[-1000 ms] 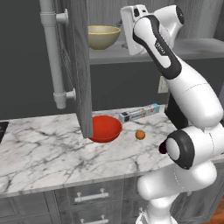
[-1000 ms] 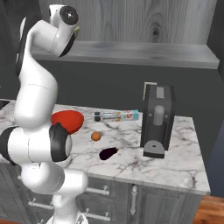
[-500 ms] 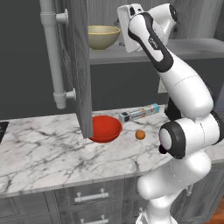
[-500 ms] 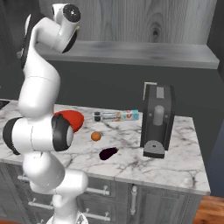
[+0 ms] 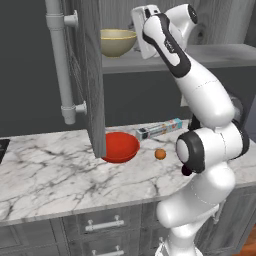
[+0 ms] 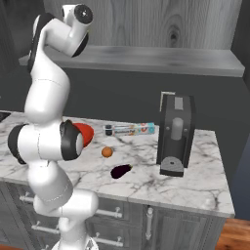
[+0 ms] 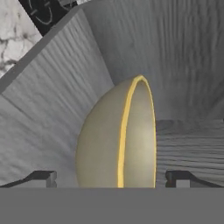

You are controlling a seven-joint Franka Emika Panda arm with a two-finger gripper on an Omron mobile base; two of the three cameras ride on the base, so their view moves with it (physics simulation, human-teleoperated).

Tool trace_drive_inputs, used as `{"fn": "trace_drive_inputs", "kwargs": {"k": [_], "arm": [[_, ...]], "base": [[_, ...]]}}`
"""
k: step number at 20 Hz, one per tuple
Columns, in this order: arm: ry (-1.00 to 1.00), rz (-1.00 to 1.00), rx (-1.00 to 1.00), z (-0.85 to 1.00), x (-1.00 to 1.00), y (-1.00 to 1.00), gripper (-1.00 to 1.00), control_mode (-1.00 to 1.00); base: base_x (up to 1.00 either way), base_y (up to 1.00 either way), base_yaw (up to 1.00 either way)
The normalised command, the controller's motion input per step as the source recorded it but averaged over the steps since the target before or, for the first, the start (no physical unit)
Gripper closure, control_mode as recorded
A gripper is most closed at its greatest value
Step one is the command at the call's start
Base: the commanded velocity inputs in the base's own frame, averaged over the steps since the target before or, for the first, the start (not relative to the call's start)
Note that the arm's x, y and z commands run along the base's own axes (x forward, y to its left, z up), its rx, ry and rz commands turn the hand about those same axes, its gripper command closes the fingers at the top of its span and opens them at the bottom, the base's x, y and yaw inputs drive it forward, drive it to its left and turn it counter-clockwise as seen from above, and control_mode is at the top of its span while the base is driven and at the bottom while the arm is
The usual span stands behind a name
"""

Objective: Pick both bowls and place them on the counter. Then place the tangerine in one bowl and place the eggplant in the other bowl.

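Arm raised to the shelf, tool (image 7: 109, 177) spread wide either side of the tan bowl (image 7: 116, 135).

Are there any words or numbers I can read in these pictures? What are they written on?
None can be read.
The long box lying on the counter behind the tangerine has a printed label with red and blue patches, but it is too small and blurred to read.
The tan bowl, the red bowl, the eggplant and the dark machine show no writing.
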Motion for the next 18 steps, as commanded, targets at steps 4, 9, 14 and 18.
{"fn": "trace_drive_inputs", "kwargs": {"k": [4,9,14,18], "arm": [[0.0,0.0,-0.02,-0.1,0.25,0.06,-1.0,-1.0],[0.01,0.0,-0.04,-0.1,0.19,0.16,-1.0,-1.0],[0.01,0.0,-0.04,-0.13,0.15,0.18,-1.0,-1.0],[0.01,0.0,-0.05,-0.17,0.07,0.15,1.0,-1.0]], "base": [[0.0,0.0,0.0],[0.0,0.0,0.0],[0.0,0.0,0.0],[0.0,0.0,0.0]]}}
